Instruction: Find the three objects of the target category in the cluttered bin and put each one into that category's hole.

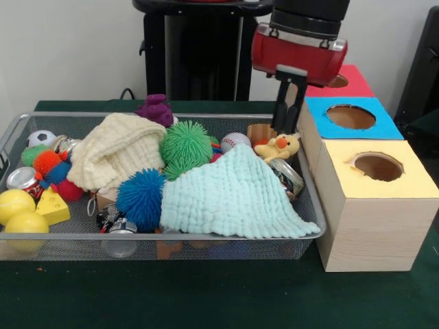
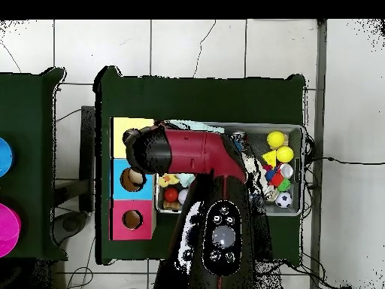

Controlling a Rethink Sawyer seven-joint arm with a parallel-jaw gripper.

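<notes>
No text, label, brand, number or sign can be read in either view. The red and silver can [image 1: 25, 180] at the left end of the wire mesh bin [image 1: 206, 236] carries printing on its side, but it is too small and blurred to make out. The second can [image 1: 289, 177], lying by the bin's right wall, shows its metal end and part of its patterned side. The round buttons [image 2: 222, 237] on the arm's black cuff in the overhead view bear pale marks that cannot be deciphered. The coloured box tops [image 1: 401, 185] are plain, with no lettering.
</notes>
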